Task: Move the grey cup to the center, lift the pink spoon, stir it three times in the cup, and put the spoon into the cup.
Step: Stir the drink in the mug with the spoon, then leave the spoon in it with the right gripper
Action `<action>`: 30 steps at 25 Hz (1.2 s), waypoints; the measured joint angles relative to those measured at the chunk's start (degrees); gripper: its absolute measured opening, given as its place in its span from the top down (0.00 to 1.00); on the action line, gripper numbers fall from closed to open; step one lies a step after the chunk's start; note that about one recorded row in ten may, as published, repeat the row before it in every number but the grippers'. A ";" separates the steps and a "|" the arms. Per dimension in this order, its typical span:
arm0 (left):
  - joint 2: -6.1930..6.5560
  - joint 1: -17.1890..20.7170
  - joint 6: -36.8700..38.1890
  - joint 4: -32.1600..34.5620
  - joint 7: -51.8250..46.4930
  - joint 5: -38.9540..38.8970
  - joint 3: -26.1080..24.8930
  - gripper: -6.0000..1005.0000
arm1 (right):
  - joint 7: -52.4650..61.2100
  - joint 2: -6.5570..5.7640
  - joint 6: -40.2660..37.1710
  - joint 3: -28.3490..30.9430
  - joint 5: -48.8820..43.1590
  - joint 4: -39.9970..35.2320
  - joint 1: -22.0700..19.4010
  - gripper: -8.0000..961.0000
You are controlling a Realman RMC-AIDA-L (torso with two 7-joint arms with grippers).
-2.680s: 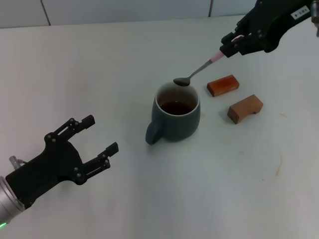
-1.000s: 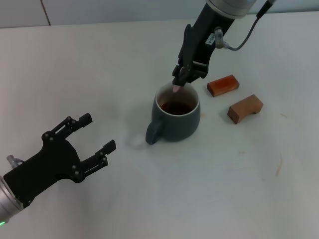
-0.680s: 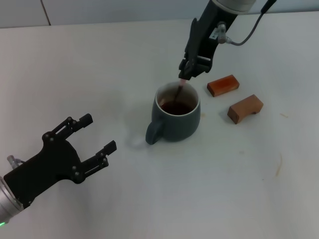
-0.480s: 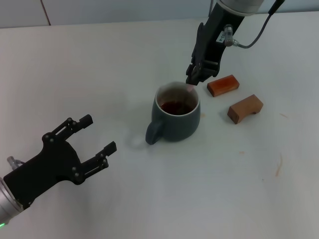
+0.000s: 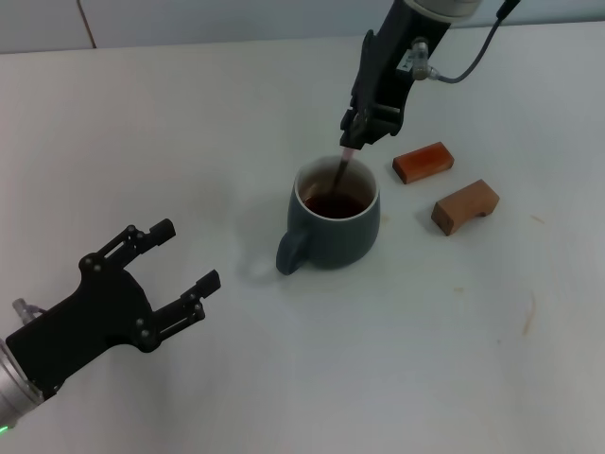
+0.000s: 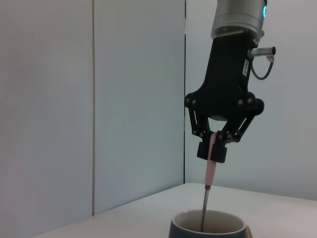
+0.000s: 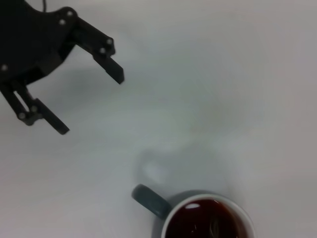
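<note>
White bench spread under everything. Near its middle, a shade toward the far edge: the grey cup, upright, loop handle turned toward the near left corner, dark brown liquid inside. Directly above the cup's far rim: the right tool, pointing straight down, clamped on the pale pink top of the pink spoon. Spoon held nearly vertical, metal neck dipping past the rim into the liquid, bowl hidden below the surface. Same grip plain from the left wrist: tool pinching the pink handle, spoon dropping into the cup. Near the front left corner: the left tool, spread wide, holding nothing, well apart from the cup. Toward the right edge, just beside the cup: two orange-brown blocks, lying apart from each other.
</note>
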 joint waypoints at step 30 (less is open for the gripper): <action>0.00 0.16 0.30 -0.44 -0.08 0.00 -0.45 0.19 | 0.56 0.00 -1.02 -0.71 -2.54 0.73 -0.20 0.86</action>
